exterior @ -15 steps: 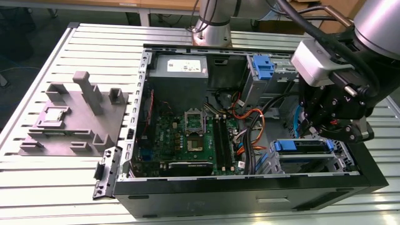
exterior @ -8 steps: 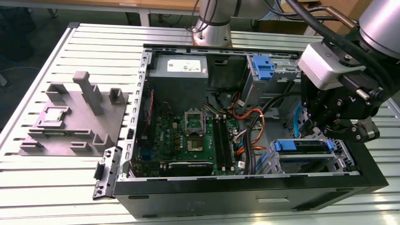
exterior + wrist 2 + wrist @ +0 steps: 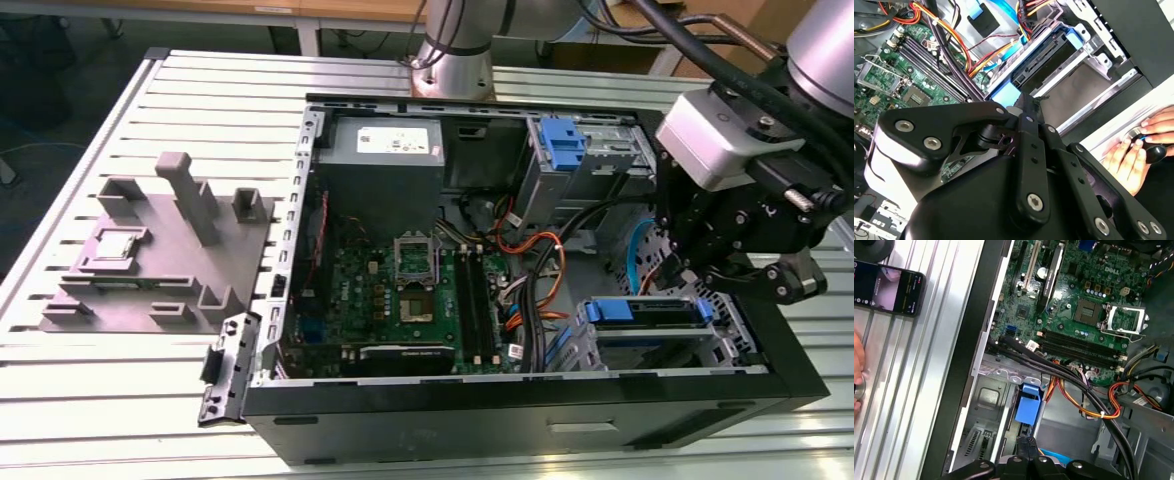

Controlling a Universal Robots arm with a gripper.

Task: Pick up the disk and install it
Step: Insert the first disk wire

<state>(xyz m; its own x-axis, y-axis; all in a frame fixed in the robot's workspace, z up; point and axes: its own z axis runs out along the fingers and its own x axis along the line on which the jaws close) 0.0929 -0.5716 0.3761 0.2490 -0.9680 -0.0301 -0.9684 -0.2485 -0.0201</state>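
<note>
Now, gripper [image 3: 1025,446] is low inside the open computer case [image 3: 534,425], at the drive cage [image 3: 667,348] in the case's corner. Its tips are drawn together in the first wrist view; whether they pinch anything, I cannot tell. The disk [image 3: 647,312] sits in that cage directly under the gripper, blue carrier uppermost. Its blue end tab [image 3: 1029,407] is just ahead of the tips, touching or just apart, not clear. Bundled orange and black cables [image 3: 1089,402] run close beside the gripper. Motherboard [image 3: 400,290] lies farther off to one side of it. Power supply [image 3: 387,145] and upright blue bracket [image 3: 562,140] are well apart from it, at the case's far end. Outside the case wall nearest the gripper, a person's hand [image 3: 1134,155] rests on the slatted table [image 3: 134,400], a phone [image 3: 889,287] near it.
</note>
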